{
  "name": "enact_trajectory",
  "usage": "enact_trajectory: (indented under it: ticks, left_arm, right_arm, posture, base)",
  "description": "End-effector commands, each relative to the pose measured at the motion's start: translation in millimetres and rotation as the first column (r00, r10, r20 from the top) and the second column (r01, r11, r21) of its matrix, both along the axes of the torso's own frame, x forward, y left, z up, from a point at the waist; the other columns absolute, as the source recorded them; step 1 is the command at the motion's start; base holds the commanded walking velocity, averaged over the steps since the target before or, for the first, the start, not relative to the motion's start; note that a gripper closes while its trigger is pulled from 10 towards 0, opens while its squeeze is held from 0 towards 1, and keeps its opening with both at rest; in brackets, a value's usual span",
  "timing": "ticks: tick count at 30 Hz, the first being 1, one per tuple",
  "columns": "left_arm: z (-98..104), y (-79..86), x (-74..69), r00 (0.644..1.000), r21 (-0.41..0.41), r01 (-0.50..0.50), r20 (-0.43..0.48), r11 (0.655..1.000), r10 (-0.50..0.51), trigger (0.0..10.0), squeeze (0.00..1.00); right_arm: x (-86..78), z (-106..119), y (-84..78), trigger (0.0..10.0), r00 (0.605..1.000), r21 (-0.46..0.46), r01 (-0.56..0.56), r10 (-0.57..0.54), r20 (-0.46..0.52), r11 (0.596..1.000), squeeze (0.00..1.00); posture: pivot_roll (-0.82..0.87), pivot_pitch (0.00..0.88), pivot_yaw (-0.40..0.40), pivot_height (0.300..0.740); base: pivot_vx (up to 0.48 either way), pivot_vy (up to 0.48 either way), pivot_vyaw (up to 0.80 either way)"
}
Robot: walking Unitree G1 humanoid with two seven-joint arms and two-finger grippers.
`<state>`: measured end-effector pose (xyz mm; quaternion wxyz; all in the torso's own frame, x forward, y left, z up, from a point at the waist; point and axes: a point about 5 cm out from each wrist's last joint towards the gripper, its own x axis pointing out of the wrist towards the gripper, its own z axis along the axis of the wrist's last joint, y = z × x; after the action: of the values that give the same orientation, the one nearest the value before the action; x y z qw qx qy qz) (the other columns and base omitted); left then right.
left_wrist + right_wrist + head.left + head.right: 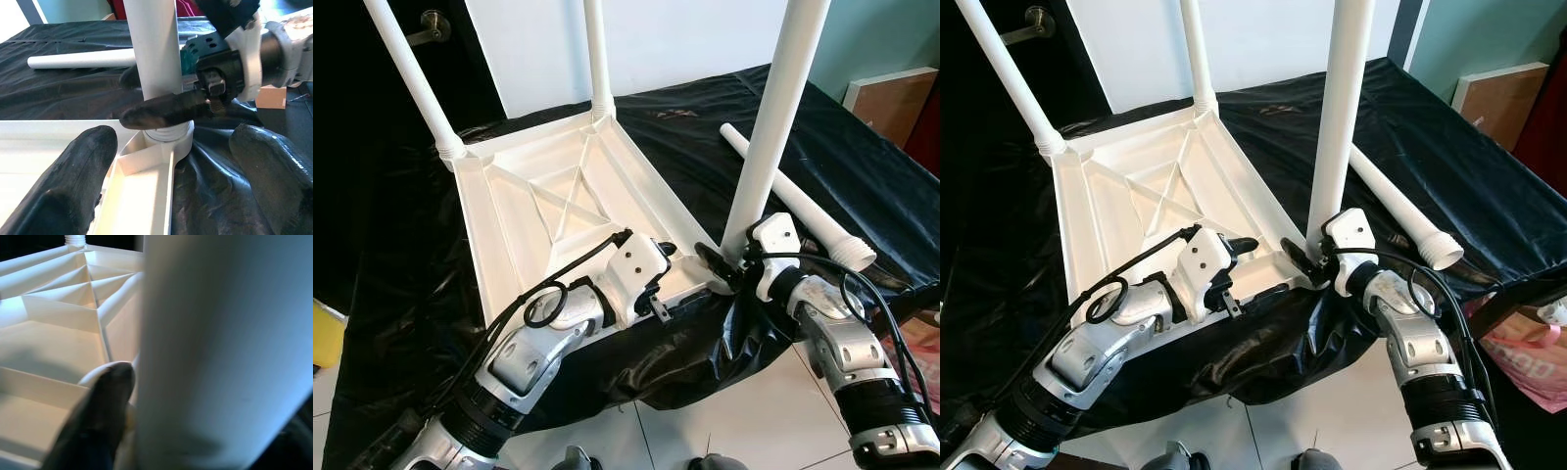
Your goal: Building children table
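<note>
Now, step: third leg (773,127) being seated in the near right corner socket of the upturned tabletop (519,230); two far legs already stand in theirs.
Tabletop: lies underside up, ribs showing, on a black sheet (842,166) over a low surface, its near edge at the sheet's front.
Right gripper (720,262): closed around the base of the third leg, one finger (166,110) across its front just above the threaded collar.
Left gripper (651,284): rests on the tabletop's near rim just beside that corner, fingers (73,176) spread wide and holding nothing, one each side of the rim.
Third leg: upright, perhaps leaning slightly; collar sits at the socket mouth, and I cannot tell how far it is screwed in.
Fourth leg (798,201): lies loose on the sheet, to the right of the tabletop, near the third leg.
Next move, as I judge it: turn the third leg home while the left gripper steadies the rim, then let go and fetch the fourth leg for the near left corner.
Needs: leg kept square to the socket so threads catch.
</note>
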<state>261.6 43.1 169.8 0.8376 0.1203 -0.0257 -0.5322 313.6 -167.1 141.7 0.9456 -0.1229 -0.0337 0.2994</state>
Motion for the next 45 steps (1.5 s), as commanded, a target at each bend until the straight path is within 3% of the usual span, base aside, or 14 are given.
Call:
enact_trajectory:
  ticks: [1,10,11,13,14,16,24,28,31,32,33,42,44,45]
  left_arm:
    - [-1.7,-1.6,-4.4,0.993,0.033,0.116,-0.015,0.993,-0.115,10.0,0.0]
    - [-2.1,-0.5,-4.8,0.994,0.037,0.108,-0.015,0.993,-0.108,10.0,0.0]
    - [-2.2,-0.6,-5.1,0.994,0.035,0.109,-0.017,0.993,-0.108,10.0,0.0]
    - [-2.2,-0.6,-5.1,0.994,0.035,0.109,-0.017,0.993,-0.108,10.0,0.0]
    - [-2.2,-0.5,-5.3,0.994,0.035,0.109,-0.018,0.993,-0.108,10.0,0.0]
    - [-2.2,-0.8,-5.4,0.994,0.033,0.109,-0.019,0.993,-0.108,10.0,0.0]
    - [-2.7,-1.4,-6.1,0.993,0.031,0.113,-0.02,0.993,-0.112,10.0,0.0]
    - [-2.9,-1.6,-6.5,0.993,0.03,0.115,-0.022,0.993,-0.115,10.0,0.0]
    - [-2.9,-1.6,-6.8,0.993,0.03,0.117,-0.023,0.993,-0.116,10.0,0.0]
    - [-2.9,-1.8,-7.1,0.993,0.029,0.118,-0.024,0.993,-0.117,10.0,0.0]
    - [-2.9,-1.8,-7.1,0.993,0.029,0.118,-0.024,0.993,-0.117,10.0,0.0]
    - [-3.1,-2.5,-7.7,0.993,0.028,0.118,-0.025,0.993,-0.118,10.0,0.0]
    - [-3.1,-2.5,-7.7,0.993,0.028,0.118,-0.025,0.993,-0.118,10.0,0.0]
    - [-3.3,-2.6,-7.9,0.993,0.028,0.119,-0.025,0.993,-0.118,10.0,0.0]
  right_arm:
    - [-0.9,-6.2,5.0,0.0,0.999,-0.012,-0.038,0.038,-0.022,0.999,0.0]
    - [0.1,-9.2,3.5,0.0,0.999,0.013,-0.021,0.021,-0.031,1.0,0.0]
    - [0.1,-10.5,2.7,3.7,0.999,0.018,-0.002,0.003,-0.037,1.0,0.0]
    - [0.1,-10.5,2.7,3.7,0.999,0.018,-0.002,0.003,-0.037,1.0,0.0]
    - [0.8,-11.9,1.6,10.0,0.999,0.026,0.026,-0.025,-0.042,0.999,0.0]
    - [2.4,-14.4,-0.5,10.0,0.993,0.038,0.107,-0.105,-0.05,0.994,0.0]
    - [-1.5,-17.7,7.2,10.0,0.97,0.096,0.241,-0.235,-0.065,0.966,0.0]
    - [-4.4,-20.4,12.3,10.0,0.931,0.146,0.363,-0.351,-0.101,0.921,0.0]
    - [-5.2,-20.8,13.6,10.0,0.92,0.157,0.391,-0.378,-0.106,0.907,0.0]
    - [-8.0,-23.4,17.1,10.0,0.884,0.167,0.466,-0.451,-0.121,0.869,0.0]
    - [-8.0,-23.4,17.1,10.0,0.884,0.167,0.466,-0.451,-0.121,0.869,0.0]
    - [-14.5,-27.9,22.4,10.0,0.749,0.176,0.662,-0.641,-0.166,0.729,0.0]
    - [-14.5,-27.9,22.4,10.0,0.749,0.176,0.662,-0.641,-0.166,0.729,0.0]
    - [-15.7,-29.1,23.1,10.0,0.723,0.182,0.691,-0.667,-0.182,0.699,0.0]
  posture:
    - [-0.07,0.064,0.057,0.74]
    - [-0.07,0.071,0.059,0.74]
    - [-0.07,0.076,0.061,0.74]
    - [-0.07,0.076,0.061,0.74]
    - [-0.07,0.079,0.062,0.74]
    - [-0.07,0.08,0.062,0.74]
    - [-0.08,0.083,0.064,0.74]
    - [-0.08,0.084,0.066,0.74]
    - [-0.08,0.084,0.066,0.74]
    - [-0.08,0.088,0.065,0.74]
    - [-0.08,0.088,0.065,0.74]
    - [-0.07,0.086,0.058,0.74]
    - [-0.07,0.086,0.058,0.74]
    - [-0.07,0.083,0.054,0.74]
  base:
    - [0.0,0.0,0.0]
    - [0.0,0.0,0.0]
    - [0.0,0.0,0.0]
    - [0.0,0.0,0.0]
    - [0.0,0.0,0.0]
    - [0.0,0.0,0.0]
    - [0.0,0.0,0.0]
    - [0.0,0.0,0.0]
    - [0.0,0.0,0.0]
    - [0.0,0.0,0.0]
    - [0.0,0.0,0.0]
    - [0.0,0.0,0.0]
    - [0.0,0.0,0.0]
    - [0.0,0.0,0.0]
